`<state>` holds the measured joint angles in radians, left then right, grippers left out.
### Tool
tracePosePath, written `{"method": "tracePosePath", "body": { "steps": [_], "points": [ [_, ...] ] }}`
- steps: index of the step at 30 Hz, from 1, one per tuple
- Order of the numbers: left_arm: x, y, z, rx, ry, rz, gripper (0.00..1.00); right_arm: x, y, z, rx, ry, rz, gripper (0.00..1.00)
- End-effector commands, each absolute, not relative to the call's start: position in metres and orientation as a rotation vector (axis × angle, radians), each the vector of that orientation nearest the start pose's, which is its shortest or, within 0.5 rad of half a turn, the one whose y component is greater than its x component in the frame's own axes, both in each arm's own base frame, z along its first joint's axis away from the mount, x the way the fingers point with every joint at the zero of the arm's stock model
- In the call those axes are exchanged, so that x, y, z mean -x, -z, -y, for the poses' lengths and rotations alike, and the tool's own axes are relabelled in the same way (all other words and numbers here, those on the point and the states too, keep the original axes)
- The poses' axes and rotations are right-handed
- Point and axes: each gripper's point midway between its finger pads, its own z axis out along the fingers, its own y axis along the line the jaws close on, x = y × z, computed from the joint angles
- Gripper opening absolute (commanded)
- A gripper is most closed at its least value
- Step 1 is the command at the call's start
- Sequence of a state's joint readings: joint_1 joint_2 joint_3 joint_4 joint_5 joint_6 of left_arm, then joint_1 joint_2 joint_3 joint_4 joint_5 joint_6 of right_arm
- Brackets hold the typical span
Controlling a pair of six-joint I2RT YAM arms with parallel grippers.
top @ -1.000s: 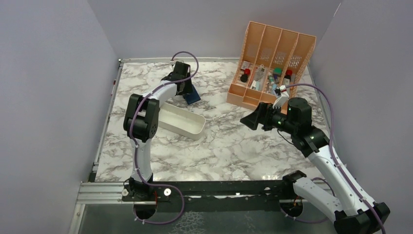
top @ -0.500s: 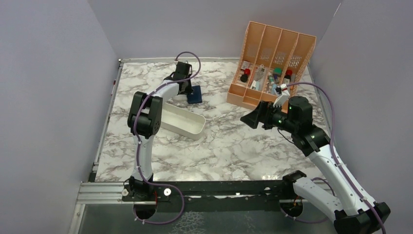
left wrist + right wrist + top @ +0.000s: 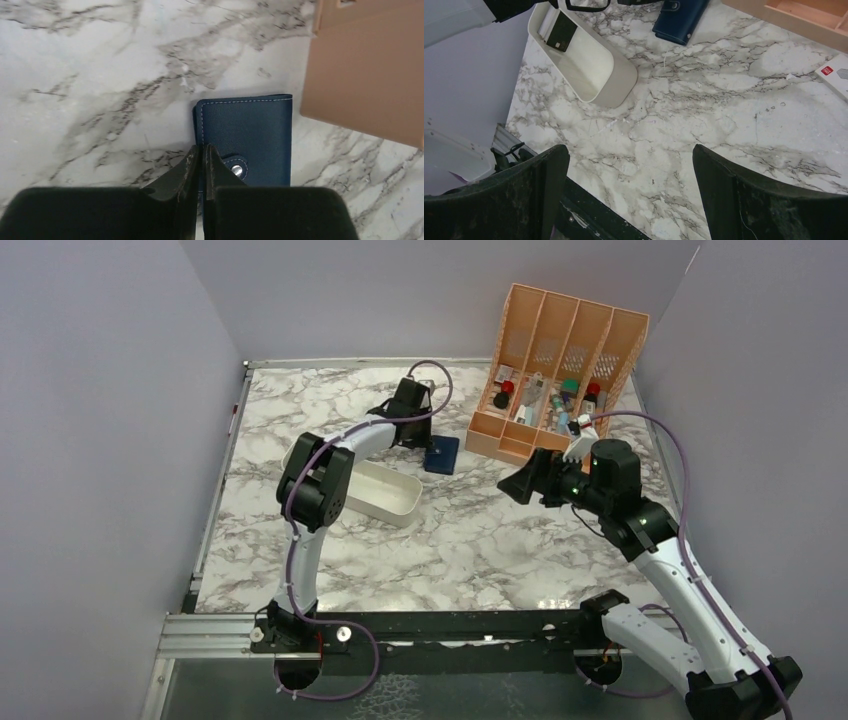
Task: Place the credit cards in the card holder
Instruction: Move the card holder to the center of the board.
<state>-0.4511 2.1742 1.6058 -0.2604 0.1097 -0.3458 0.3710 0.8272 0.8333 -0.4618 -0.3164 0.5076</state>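
So the card holder (image 3: 250, 135) is lying flat and folded shut on the marble table (image 3: 470, 540), out toward the far middle. It's sitting between the white tray (image 3: 619, 80) on its left and the orange file organizer (image 3: 560, 340) on its right. It's close beside the organizer's near-left corner but not touching it. The snap (image 3: 237, 170) on the tab is facing up.

The left gripper (image 3: 202, 150) is hanging right over the holder's left edge, next to that snap tab. Its fingers are clenched almost together, with only a thin slit showing between them. Honestly I can't tell from the wrist view whether it's actually nipping the holder's edge or just resting there.

As for the cards, I'm only seeing one for sure. A dark card (image 3: 558, 32) is lying inside the tray toward its left end, well apart from the holder.

The right gripper (image 3: 629, 152) is hovering over bare marble on the right side, near the organizer's front. Its claw is spread wide with nothing in it, and it's pointing left toward the tray and holder.
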Motion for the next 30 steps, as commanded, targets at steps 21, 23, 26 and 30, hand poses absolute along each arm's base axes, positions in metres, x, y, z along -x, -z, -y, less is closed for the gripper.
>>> {"method": "tracePosePath", "body": {
  "steps": [21, 23, 26, 30],
  "points": [
    [-0.307, -0.072, 0.366, -0.492, 0.804, -2.428, 0.18, -0.225, -0.162, -0.158, -0.062, -0.801, -2.268, 0.96],
    [-0.312, -0.084, 0.371, -0.443, 0.817, -2.396, 0.28, -0.229, -0.155, -0.158, -0.107, -0.795, -2.274, 0.96],
    [-0.324, -0.101, 0.382, -0.453, 0.788, -2.336, 0.36, -0.231, -0.145, -0.156, -0.176, -0.781, -2.306, 0.96],
    [-0.343, -0.092, 0.38, -0.46, 0.634, -2.354, 0.36, -0.228, -0.144, -0.157, -0.174, -0.797, -2.314, 0.96]
  ]
}}
